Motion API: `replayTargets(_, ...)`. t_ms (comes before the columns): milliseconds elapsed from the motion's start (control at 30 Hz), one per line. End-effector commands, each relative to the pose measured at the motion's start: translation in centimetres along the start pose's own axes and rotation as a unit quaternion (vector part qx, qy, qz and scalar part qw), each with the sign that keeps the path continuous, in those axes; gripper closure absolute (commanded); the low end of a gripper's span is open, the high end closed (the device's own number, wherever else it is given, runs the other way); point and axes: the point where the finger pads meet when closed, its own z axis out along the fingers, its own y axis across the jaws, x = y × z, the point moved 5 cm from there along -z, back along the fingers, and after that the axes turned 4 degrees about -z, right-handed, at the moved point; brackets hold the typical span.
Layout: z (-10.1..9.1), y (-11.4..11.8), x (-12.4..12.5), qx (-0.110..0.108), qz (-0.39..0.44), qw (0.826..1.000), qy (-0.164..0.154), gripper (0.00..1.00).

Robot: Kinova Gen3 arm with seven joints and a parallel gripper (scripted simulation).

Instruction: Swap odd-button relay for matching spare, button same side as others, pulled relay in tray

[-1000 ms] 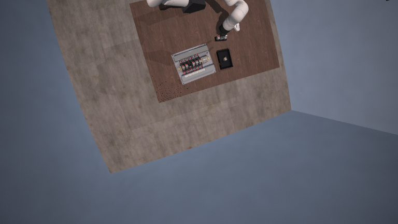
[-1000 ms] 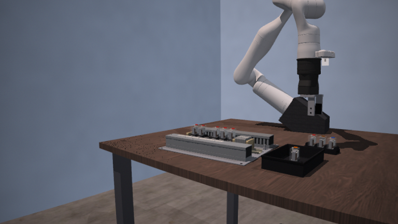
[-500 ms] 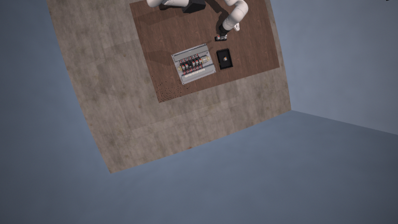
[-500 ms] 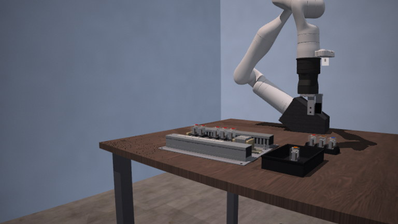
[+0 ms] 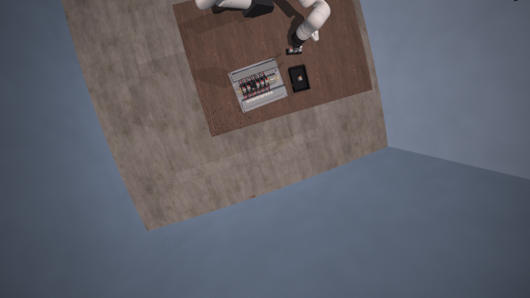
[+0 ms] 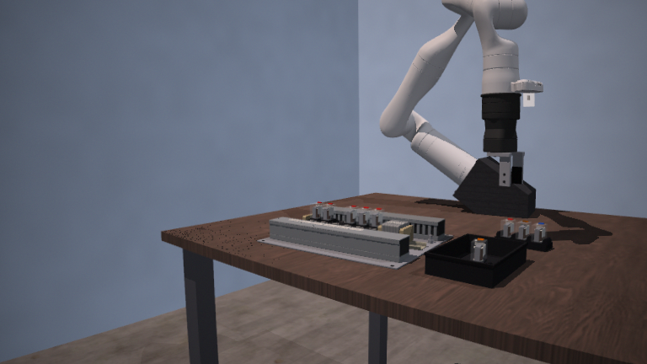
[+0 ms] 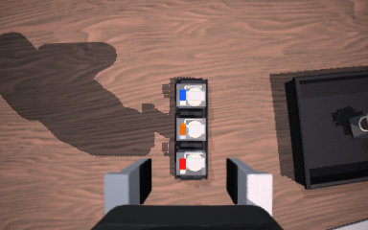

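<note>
1. Saw, farthest left in the exterior view, a relay panel [image 5: 254, 71] [image 6: 376, 260] [image 7: 356, 226] lying on the desk [image 5: 339, 60] [image 6: 572, 293] [image 7: 240, 29].
2. Counted five red-button relays [image 5: 262, 83] [image 6: 363, 217] upright in its row, with a gap between the second and third; could not tell exact seating depth.
3. Noted pale terminal blocks [image 5: 275, 78] [image 6: 397, 226] beside the row's right end.
4. Found a black tray [image 5: 290, 80] [image 6: 457, 267] [image 7: 296, 134] next, to the right of the panel, with the orange-button relay [image 5: 299, 78] [image 6: 479, 250] [image 7: 360, 126] standing inside, apart from the walls.
5. Saw the end effector [image 5: 297, 50] [image 6: 510, 184] [image 7: 189, 174] fully open, pointing down well above the desk, with nothing between its fingers.
6. Found a black holder [image 5: 288, 52] [image 6: 541, 247] [image 7: 192, 113] below it, just beyond the tray; read left to right in the exterior view: the red-button spare [image 5: 290, 50] [image 6: 509, 227] [image 7: 193, 164], the orange-button spare [image 6: 523, 230] [image 7: 192, 129] and the blue-button spare [image 6: 539, 232] [image 7: 192, 96], all upright.
</note>
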Motion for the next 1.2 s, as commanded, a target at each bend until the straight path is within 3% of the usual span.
replayTargets(0,-0.2,0.1,-0.1,-0.001,0.001,1.0,0.001,0.0)
replayTargets(400,-0.2,0.2,-0.3,-0.001,0.003,1.0,0.001,0.0)
replayTargets(900,2.8,0.1,-0.1,-0.001,0.003,1.0,0.001,0.0)
replayTargets(1000,2.5,0.2,-0.2,-0.004,0.004,1.0,0.0,0.0)
replayTargets(1167,4.0,0.2,-0.2,-0.003,0.004,1.0,0.001,0.0)
